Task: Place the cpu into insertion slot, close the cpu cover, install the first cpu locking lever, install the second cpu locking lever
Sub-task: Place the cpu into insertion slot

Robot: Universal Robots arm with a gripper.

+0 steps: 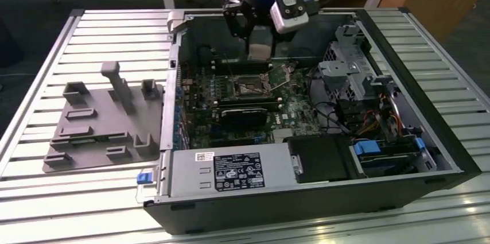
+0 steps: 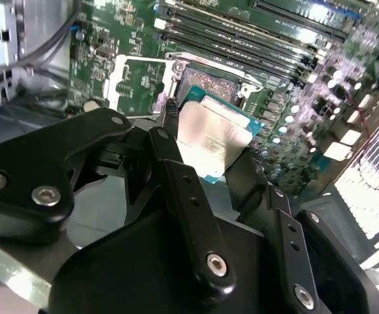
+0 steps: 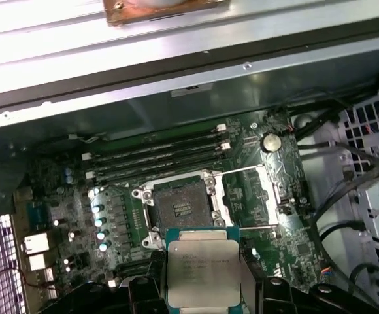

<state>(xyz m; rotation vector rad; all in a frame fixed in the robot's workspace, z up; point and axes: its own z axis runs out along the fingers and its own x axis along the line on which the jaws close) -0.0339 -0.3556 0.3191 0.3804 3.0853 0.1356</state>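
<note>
I see the fingers [image 2: 209,163] closed on the cpu [image 2: 212,134], one dark finger against each of two opposite edges; its pale silver top faces the camera in both wrist views, with a thin green border showing around the metal. In the first wrist view the fingers [image 3: 202,291] hold the cpu [image 3: 202,268] just short of the insertion slot [image 3: 180,209], which lies beyond the fingertips, its dark square centre bare; chip and slot are near but apart. The cpu cover [image 3: 268,193] is swung open, lying beside the slot and off to one side of the fingers; in the second wrist view I see its silver frame [image 2: 115,84] on the far side of the insertion slot [image 2: 209,85] from the bright fan grille. Long black memory slots [image 3: 157,160] run past the slot, further from the fingers. In the exterior view the fingers [image 1: 256,37] reach down into an open computer case [image 1: 306,198] lying on a slatted metal tabletop [image 1: 100,26], above the insertion slot [image 1: 249,88]; a grey moulded fixture [image 1: 100,126] sits outside the case, well apart from the fingers.
</note>
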